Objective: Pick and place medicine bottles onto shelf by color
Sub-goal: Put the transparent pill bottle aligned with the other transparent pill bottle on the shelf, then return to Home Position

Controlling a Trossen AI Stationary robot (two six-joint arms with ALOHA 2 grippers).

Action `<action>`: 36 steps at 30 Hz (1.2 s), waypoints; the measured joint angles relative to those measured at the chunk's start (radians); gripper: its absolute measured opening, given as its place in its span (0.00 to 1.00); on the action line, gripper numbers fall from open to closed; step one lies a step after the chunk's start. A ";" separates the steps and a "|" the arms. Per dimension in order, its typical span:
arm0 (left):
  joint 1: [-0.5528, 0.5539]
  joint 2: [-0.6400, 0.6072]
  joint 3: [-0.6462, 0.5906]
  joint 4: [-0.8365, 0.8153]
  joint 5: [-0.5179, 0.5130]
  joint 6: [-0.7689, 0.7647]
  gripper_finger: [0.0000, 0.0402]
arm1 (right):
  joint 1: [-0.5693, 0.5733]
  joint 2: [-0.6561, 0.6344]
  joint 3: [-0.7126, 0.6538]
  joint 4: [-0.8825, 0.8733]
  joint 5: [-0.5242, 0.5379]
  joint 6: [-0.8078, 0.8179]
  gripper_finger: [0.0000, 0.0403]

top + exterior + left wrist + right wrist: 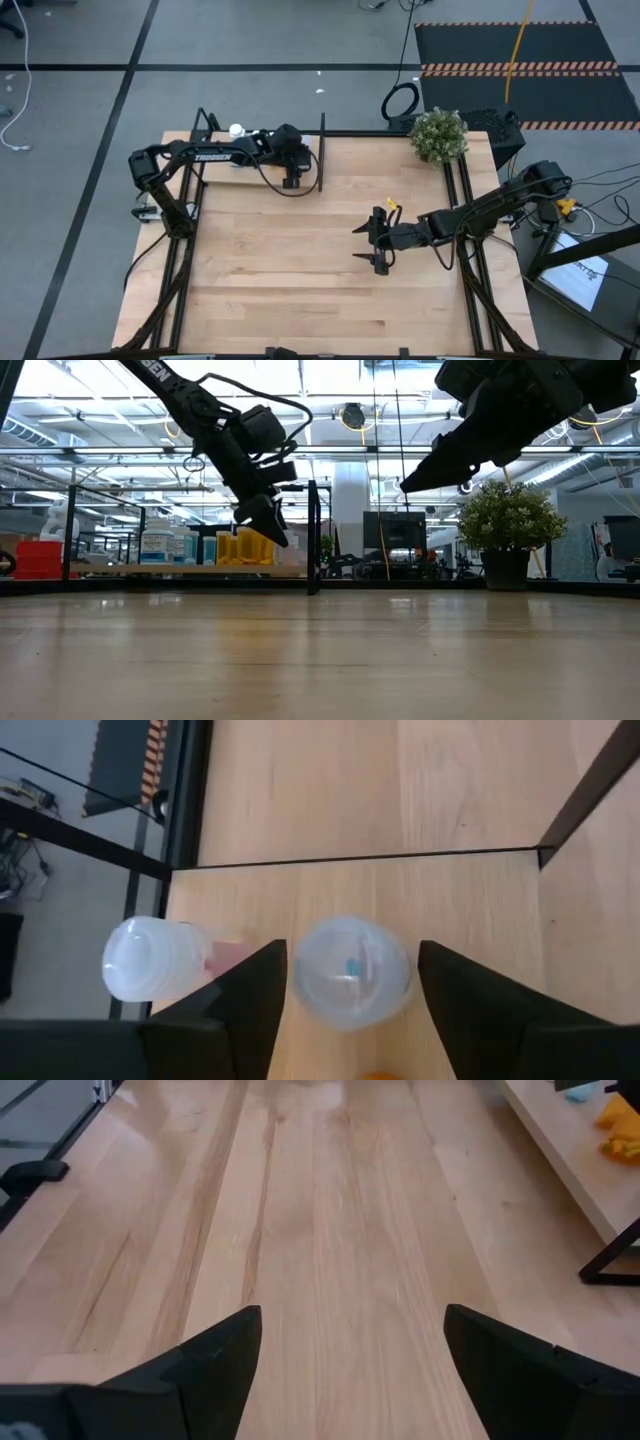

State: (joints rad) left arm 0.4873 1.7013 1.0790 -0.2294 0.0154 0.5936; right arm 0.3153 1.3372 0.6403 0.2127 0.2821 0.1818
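Note:
My left gripper [291, 178] is open over the shelf [235, 170] at the table's far left. In the left wrist view its fingers [255, 990] stand on either side of a pale bottle [350, 972], seen from its cap and upright on the shelf plank [450, 900], with a narrow gap each side. A white bottle [150, 960] stands beside it. In the low view the gripper [272, 525] is above a row of white, pale blue and orange bottles [245, 548]. My right gripper [378, 243] is open and empty above the table, right of centre [352, 1312].
The shelf's black upright divider [322, 150] stands just right of my left gripper. A potted plant [438, 135] sits at the far right corner. Another white bottle [237, 130] shows at the shelf's far edge. Bare tabletop [300, 290] lies toward the near edge.

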 joint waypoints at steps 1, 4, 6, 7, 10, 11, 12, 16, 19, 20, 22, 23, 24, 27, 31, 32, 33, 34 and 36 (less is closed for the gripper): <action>0.000 -0.001 0.000 0.000 0.000 0.001 0.57 | 0.000 -0.002 0.000 0.000 0.000 0.000 0.77; 0.000 -0.001 0.000 0.001 0.000 0.006 0.60 | 0.000 -0.002 0.000 0.000 0.000 0.000 0.77; -0.003 -0.001 0.000 0.003 -0.001 0.016 0.60 | 0.000 -0.002 0.000 0.000 0.000 0.000 0.77; -0.005 -0.001 0.000 0.003 -0.001 0.025 0.60 | 0.000 -0.002 0.000 0.000 0.000 0.000 0.77; -0.008 -0.001 0.002 -0.002 -0.011 0.044 0.61 | 0.000 -0.002 0.000 0.000 0.000 0.000 0.77; -0.008 -0.001 0.005 -0.005 -0.015 0.048 0.61 | 0.000 -0.002 0.000 0.000 0.000 0.000 0.77; -0.010 -0.001 0.007 -0.003 -0.020 0.053 0.61 | 0.000 -0.002 0.000 0.000 0.000 0.000 0.77; -0.016 -0.002 0.008 -0.001 -0.062 0.083 0.61 | 0.000 -0.002 0.000 0.000 0.000 0.000 0.77; -0.019 -0.002 0.008 -0.004 -0.076 0.090 0.61 | 0.000 -0.002 0.000 0.000 0.000 -0.001 0.77; -0.020 -0.003 0.008 -0.006 -0.076 0.089 0.61 | 0.000 -0.002 0.000 0.000 0.000 -0.004 0.77; -0.024 -0.019 0.008 -0.024 -0.076 0.090 0.61 | 0.000 -0.002 0.000 0.000 0.000 -0.004 0.77; -0.028 -0.029 0.008 -0.021 -0.079 0.094 0.61 | 0.000 -0.002 0.000 0.000 0.000 -0.004 0.77; -0.032 -0.044 0.009 -0.019 -0.080 0.094 0.61 | 0.000 -0.002 0.000 0.000 0.000 -0.004 0.77; -0.051 -0.108 0.009 -0.026 -0.079 0.087 0.61 | 0.000 -0.002 0.000 0.006 0.000 -0.013 0.77; -0.080 -0.231 0.010 -0.059 -0.126 0.003 0.61 | -0.006 -0.010 0.000 0.017 0.000 -0.027 0.77; -0.089 -0.264 0.010 -0.087 -0.136 -0.030 0.61 | -0.007 -0.018 0.000 0.017 0.001 -0.032 0.77; -0.098 -0.297 0.010 -0.114 -0.142 -0.071 0.61 | -0.011 -0.028 0.000 0.021 0.001 -0.040 0.77; -0.107 -0.329 0.010 -0.141 -0.142 -0.115 0.61 | -0.015 -0.040 0.000 0.023 0.002 -0.051 0.76; -0.134 -0.392 0.010 -0.202 -0.143 -0.184 0.61 | -0.016 -0.074 0.000 0.018 0.002 -0.081 0.74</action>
State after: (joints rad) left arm 0.3536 1.3093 1.0885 -0.4310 -0.1274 0.4099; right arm 0.2991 1.2637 0.6403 0.2308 0.2839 0.1006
